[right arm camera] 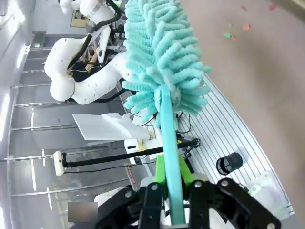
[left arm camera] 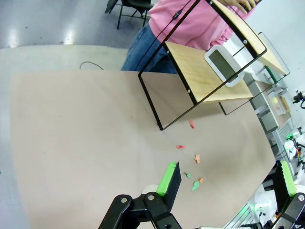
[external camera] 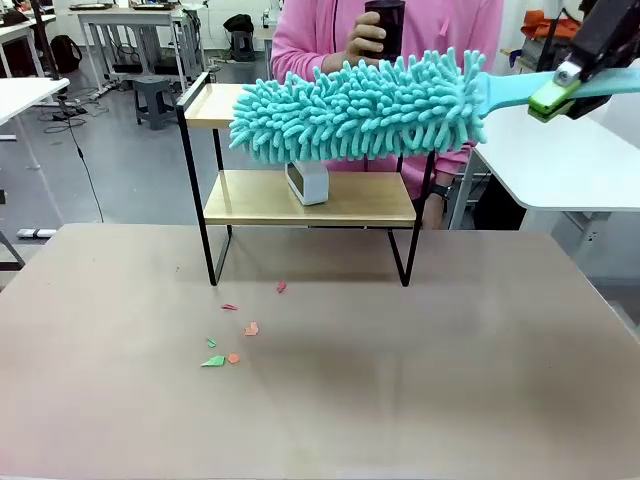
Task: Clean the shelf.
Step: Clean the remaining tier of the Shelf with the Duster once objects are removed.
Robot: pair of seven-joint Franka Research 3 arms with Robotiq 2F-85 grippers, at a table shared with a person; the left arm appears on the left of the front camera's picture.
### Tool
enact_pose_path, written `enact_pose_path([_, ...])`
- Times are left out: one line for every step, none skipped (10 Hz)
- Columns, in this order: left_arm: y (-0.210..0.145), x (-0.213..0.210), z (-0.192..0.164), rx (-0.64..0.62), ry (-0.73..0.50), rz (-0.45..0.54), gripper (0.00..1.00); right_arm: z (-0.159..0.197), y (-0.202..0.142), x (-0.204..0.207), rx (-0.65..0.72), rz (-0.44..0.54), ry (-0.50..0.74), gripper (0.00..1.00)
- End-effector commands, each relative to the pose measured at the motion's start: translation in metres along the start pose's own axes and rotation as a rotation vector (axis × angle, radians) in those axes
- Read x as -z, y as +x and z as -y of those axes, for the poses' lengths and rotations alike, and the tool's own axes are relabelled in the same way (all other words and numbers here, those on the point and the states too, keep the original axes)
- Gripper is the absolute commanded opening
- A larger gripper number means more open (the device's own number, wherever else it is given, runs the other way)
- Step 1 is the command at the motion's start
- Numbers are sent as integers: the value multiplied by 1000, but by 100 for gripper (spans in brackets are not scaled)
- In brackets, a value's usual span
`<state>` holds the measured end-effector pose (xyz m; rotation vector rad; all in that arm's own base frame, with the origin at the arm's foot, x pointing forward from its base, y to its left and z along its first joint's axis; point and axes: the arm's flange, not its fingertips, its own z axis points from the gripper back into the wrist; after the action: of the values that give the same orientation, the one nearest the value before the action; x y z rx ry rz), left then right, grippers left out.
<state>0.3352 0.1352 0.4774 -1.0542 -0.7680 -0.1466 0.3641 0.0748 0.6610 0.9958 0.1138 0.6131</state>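
The shelf (external camera: pixel 360 198) stands at the far middle of the table (external camera: pixel 450 380). The right claw (external camera: pixel 552 97), clamped on a teal duster (external camera: pixel 360 105) by its handle, holds the fluffy head level with the top board. The left claw (left arm camera: pixel 227 179) hangs wide open over the table near coloured paper scraps (external camera: pixel 232 340)

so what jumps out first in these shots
A big fluffy turquoise duster, held by its handle in the shut right end effector, stretches across the top board of the shelf. Behind the shelf stands a person in a pink top, and small coloured scraps lie on the table in front of it.
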Motion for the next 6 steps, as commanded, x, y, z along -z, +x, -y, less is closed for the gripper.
enact_pose_path([0,2,1,23,-16,16,100,6,-14,-16,6,-14,101,12])
enact_pose_path([0,2,1,23,-16,16,100,11,-24,-25,38,37,54,12])
enact_pose_path([0,2,1,23,-16,16,100,17,-38,-40,66,115,42,12])
enact_pose_path([0,2,1,23,-16,16,100,26,-55,-57,147,260,-24,12])
enact_pose_path([0,2,1,23,-16,16,100,37,-79,-77,226,405,-73,12])
enact_pose_path([0,2,1,23,-16,16,100,50,-103,-95,289,497,-50,12])
